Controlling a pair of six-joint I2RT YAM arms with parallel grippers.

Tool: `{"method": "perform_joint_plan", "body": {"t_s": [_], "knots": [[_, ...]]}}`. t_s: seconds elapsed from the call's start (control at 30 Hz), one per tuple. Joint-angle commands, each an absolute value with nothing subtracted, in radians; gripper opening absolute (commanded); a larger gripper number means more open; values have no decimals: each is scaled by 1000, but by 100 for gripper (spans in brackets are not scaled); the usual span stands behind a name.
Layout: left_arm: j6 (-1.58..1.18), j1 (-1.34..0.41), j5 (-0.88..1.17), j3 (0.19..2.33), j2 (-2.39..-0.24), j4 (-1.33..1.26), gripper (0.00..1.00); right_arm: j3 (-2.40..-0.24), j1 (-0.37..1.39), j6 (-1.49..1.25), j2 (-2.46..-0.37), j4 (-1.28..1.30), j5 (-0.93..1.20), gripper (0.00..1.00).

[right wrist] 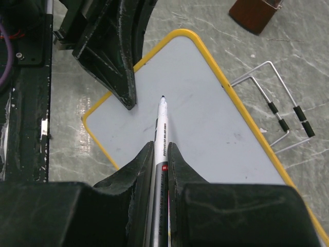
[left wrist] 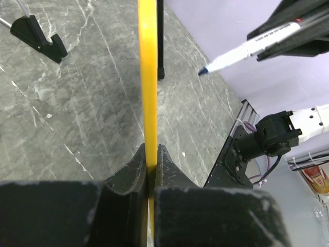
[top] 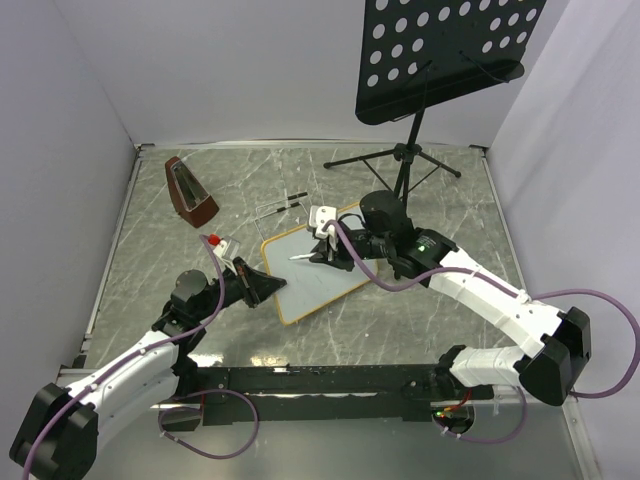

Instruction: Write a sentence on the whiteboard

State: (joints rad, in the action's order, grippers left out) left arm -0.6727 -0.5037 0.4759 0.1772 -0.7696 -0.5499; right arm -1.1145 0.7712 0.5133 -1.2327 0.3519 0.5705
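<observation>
Near the middle of the grey marbled table (top: pixel 450 200), set at a slant to its edges: the whiteboard (top: pixel 328 287), yellow-framed with rounded corners; flat or tipped up a little, cannot tell which. Clamped on the board's left short edge, fingers closed tight on the frame: the left gripper (left wrist: pixel 152 152), with the yellow rim seen edge-on from that wrist, running straight out from between the jaws. Over the far half of the board, reaching in from the right: the right gripper (right wrist: pixel 161 146), fingers shut on a white marker (right wrist: pixel 162 121), its bare blue tip pointing towards the left gripper. Tip above the pale writing face, roughly at the board's middle; from the left wrist plainly well clear of the surface, not touching. Face plain, with a faint smudge or two; sentence not yet written. Just beyond the board's far long edge, a bent wire stand (right wrist: pixel 303 120) with black sleeves on its ends, just beside the frame. Farther left and back, a brown wooden metronome (top: pixel 190 192), standing well apart from the board. At the back right, a black music stand (top: pixel 440 55) with a perforated plate, tripod feet on the table behind the right arm.
</observation>
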Motion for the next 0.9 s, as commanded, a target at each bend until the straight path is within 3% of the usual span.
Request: {"method": "perform_joint_plan", "body": {"t_s": [0.0,0.87], "knots": [[-661,-508,459,222,-741,-647,1,-1166,793,489,-1232,304,561,0],[-716,-508,426,190,-741,-683,1,-1071,798,413,-1178,213,520,0]]}}
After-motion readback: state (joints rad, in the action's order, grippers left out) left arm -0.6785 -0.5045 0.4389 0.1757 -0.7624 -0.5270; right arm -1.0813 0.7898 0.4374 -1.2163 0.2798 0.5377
